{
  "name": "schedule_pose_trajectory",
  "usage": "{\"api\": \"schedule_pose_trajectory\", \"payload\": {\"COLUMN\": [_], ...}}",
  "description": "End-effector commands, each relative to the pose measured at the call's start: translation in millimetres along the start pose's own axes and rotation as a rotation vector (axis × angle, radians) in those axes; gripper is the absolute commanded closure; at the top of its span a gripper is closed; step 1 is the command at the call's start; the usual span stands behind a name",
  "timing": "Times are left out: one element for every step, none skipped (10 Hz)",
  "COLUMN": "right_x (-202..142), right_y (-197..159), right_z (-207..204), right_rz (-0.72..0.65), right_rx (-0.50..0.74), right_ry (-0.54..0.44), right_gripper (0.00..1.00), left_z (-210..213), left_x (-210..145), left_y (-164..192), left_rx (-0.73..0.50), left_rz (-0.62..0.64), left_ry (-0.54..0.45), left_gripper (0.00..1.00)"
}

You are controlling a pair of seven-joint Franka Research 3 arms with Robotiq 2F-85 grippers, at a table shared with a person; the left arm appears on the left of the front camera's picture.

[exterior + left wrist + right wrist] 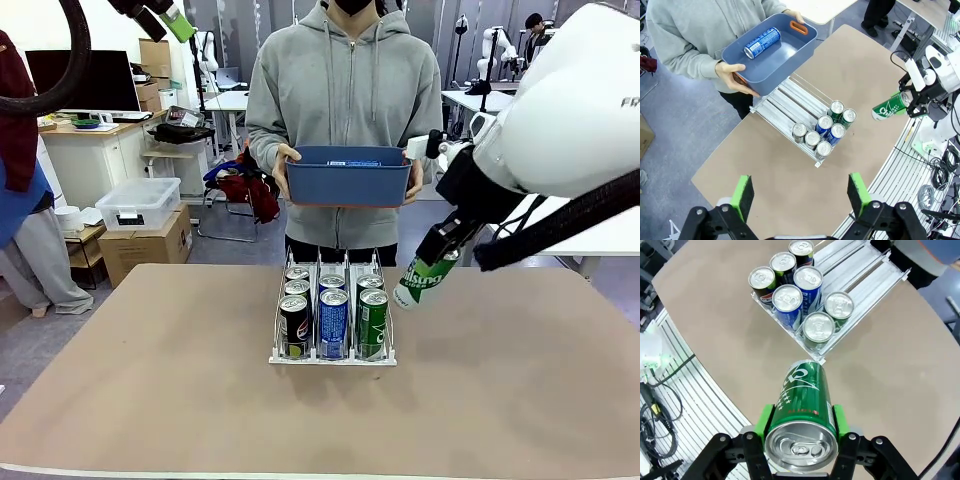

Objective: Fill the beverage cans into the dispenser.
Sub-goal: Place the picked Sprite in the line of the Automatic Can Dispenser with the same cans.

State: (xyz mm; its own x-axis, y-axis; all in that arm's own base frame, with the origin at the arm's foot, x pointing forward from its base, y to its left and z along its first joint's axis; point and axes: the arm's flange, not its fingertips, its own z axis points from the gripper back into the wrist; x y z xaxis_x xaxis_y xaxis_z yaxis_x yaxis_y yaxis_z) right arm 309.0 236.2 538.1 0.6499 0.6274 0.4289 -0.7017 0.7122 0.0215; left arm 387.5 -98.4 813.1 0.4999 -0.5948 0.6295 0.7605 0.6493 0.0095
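The dispenser [333,358] stands mid-table, a clear three-lane rack holding several beverage cans [333,322]: black ones in the left lane, blue in the middle, green on the right. My right gripper [800,421] is shut on a green can [802,395], held tilted in the air just right of the rack [424,280]. From above, that can [888,106] hangs beside the dispenser [790,97]. My left gripper [800,195] is open and empty, high over the table's near side. A blue can [762,42] lies in the tub.
A person at the far side holds a blue tub [348,188] with both hands above the rack's back end. Bare brown table [150,380] lies on both sides of the rack. White rails and cables [660,405] run beyond the table's edge on my side.
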Motion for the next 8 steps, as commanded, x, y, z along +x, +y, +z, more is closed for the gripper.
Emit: {"api": "schedule_pose_trajectory", "payload": {"right_x": [-4.8,-6.4,-8.6,-9.1,-7.8,-7.1,-7.4,-5.0], "right_y": [16.7,27.1,30.9,31.5,37.0,36.9,36.2,38.1], "right_z": [-6.0,-12.8,-18.9,-27.9,-41.5,-50.6,-57.1,-65.4], "right_rz": [-0.022,-0.03,-0.008,0.021,0.016,0.018,0.012,-0.014], "right_rx": [-0.007,-0.005,-0.007,0.006,0.017,0.019,0.016,0.004], "right_ry": [-0.024,-0.029,-0.023,-0.027,-0.028,-0.027,-0.004,-0.001], "right_gripper": [0.42,0.42,0.42,0.42,0.42,0.42,0.42,0.42], "left_z": [1.4,1.4,1.4,1.4,1.4,1.4,1.4,1.4], "left_x": [-3.5,-3.5,-3.5,-3.5,-3.5,-3.5,-3.5,-3.5], "left_y": [0.5,0.5,0.5,0.5,0.5,0.5,0.5,0.5], "left_rx": [-0.02,-0.02,-0.02,-0.02,-0.02,-0.02,-0.02,-0.02], "left_rz": [0.001,0.001,0.001,0.001,0.001,0.001,0.001,0.001], "left_ry": [-0.008,-0.008,-0.008,-0.008,-0.008,-0.008,-0.008,-0.008], "left_gripper": [0.0,0.0,0.0,0.0,0.0,0.0,0.0,0.0]}}
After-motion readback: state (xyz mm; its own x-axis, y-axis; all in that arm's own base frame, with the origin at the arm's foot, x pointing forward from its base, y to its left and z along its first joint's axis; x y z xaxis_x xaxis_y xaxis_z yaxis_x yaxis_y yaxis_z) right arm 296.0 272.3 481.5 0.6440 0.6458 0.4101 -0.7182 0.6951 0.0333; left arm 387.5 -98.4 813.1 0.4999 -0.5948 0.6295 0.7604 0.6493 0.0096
